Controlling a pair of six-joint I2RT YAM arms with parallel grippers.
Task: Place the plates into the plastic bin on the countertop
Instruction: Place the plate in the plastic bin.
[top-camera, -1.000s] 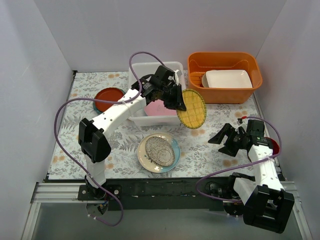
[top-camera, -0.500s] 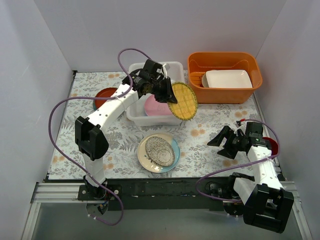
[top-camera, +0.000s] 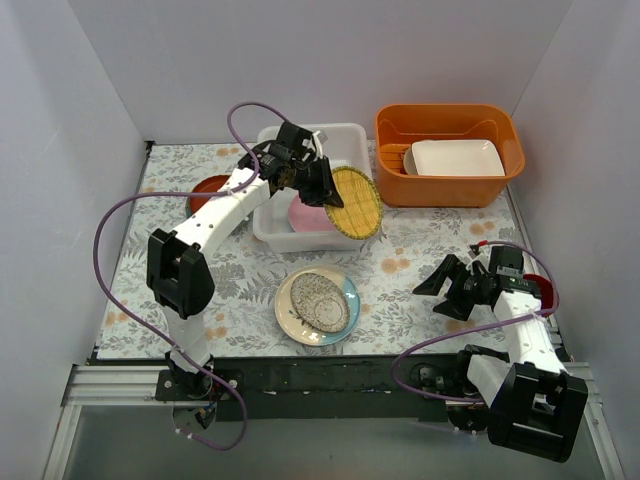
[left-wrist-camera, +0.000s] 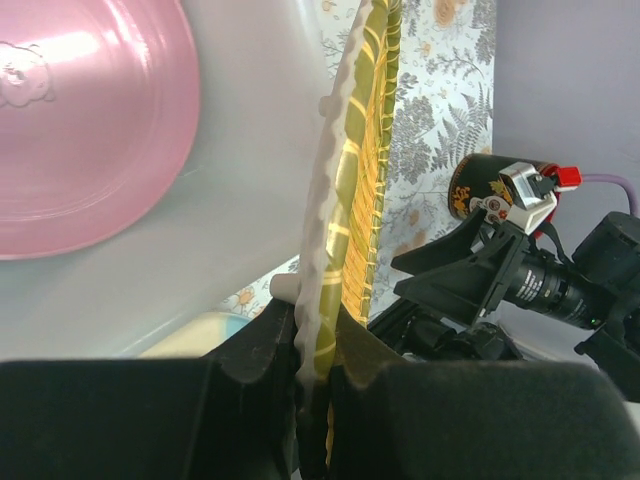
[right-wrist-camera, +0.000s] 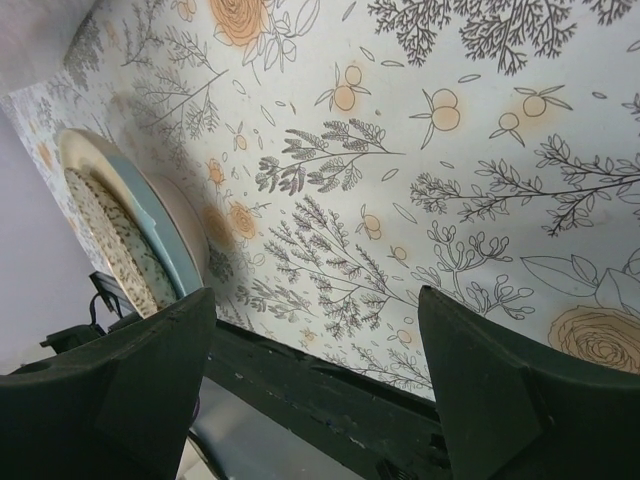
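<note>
Fingers (left-wrist-camera: 255, 348) of the left gripper (left-wrist-camera: 315, 352) are pinched tight on the rim of the woven yellow plate (left-wrist-camera: 347, 190), one on each face, with no gap showing. The wrist view has the plate edge-on and nearly upright, rising straight out of the grip. From above, with 12 o'clock at the far wall, the plate hangs tilted over the 4 o'clock corner of the plastic bin (top-camera: 268, 232). Whether its lower edge touches the bin's wall cannot be told.

A pink plate (top-camera: 308, 218) lies flat on the bin's floor, just at 9 o'clock of the held plate. On the countertop (top-camera: 420, 240), at 6 o'clock of the bin, sits a speckled plate (top-camera: 320, 303) on top of a small stack. A red-brown plate (top-camera: 205, 190) lies at 9 o'clock of the bin, partly behind the left arm.

The right gripper (top-camera: 436, 294) sits low at 4 o'clock on the countertop with its jaws spread wide and nothing between them, aimed toward 9 o'clock and well apart from the stack. An orange tub (top-camera: 450, 190) at 1 o'clock holds a white rectangular dish (top-camera: 456, 157).
</note>
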